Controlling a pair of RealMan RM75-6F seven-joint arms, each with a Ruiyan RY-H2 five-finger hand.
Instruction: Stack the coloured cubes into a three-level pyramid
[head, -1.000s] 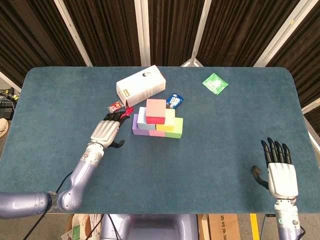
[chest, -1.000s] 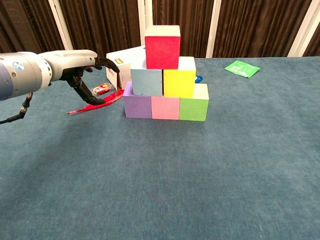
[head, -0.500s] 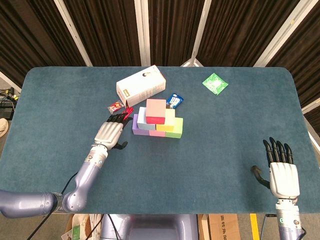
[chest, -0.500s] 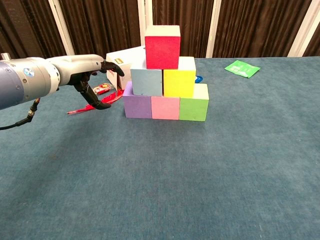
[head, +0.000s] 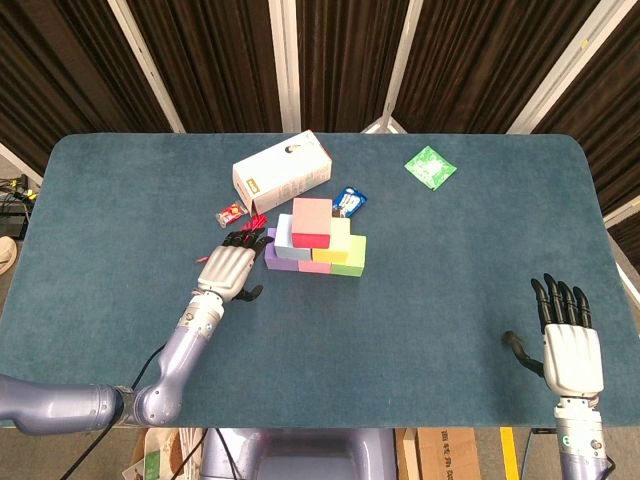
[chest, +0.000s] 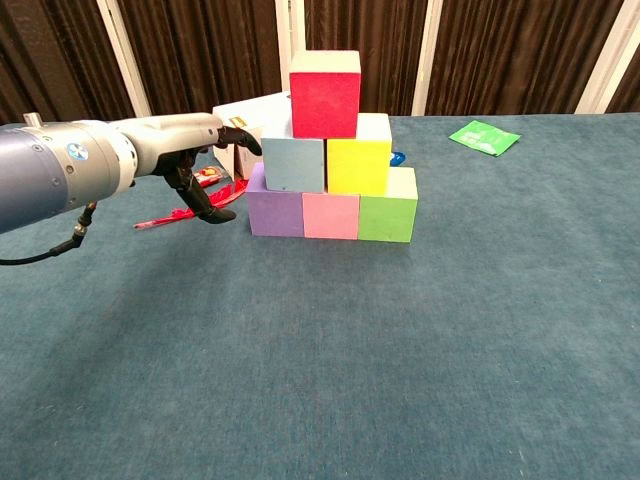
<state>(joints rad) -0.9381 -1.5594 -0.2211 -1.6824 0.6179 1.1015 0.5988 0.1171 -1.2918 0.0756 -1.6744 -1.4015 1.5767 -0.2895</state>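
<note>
The pyramid of cubes (chest: 332, 160) stood near the middle of the bench (head: 120, 200), its bottom row running left to right across the robot's view: a purple cube (chest: 275, 212) at the left end, a pink cube (chest: 331, 216) in the middle and a green cube (chest: 388, 214) at the right. A light blue cube (chest: 293, 163) and a yellow cube (chest: 358, 160) sat on that row, and a red cube (chest: 324, 97) topped them. The flat coloured faces pointed toward the chest camera.

The left hand (head: 228, 267) hovered just beside the purple end of the row, palm down, its fingers (chest: 232, 139) loosely apart and holding nothing; whether they touched the cube could not be told. The right hand (head: 571, 347) hovered well apart above the bench's near right corner, fingers spread and empty.

Only the head view showed the right hand. It also showed the whole white carton (head: 282, 171) behind the stack, a small blue packet (head: 348, 200) and a red wrapper (head: 232, 213). The chest view alone showed the three levels in profile, plus a thin red strip (chest: 190, 211) lying on the bench below the left hand. The green sachet (head: 430, 166) appeared in both, far back on the right.
</note>
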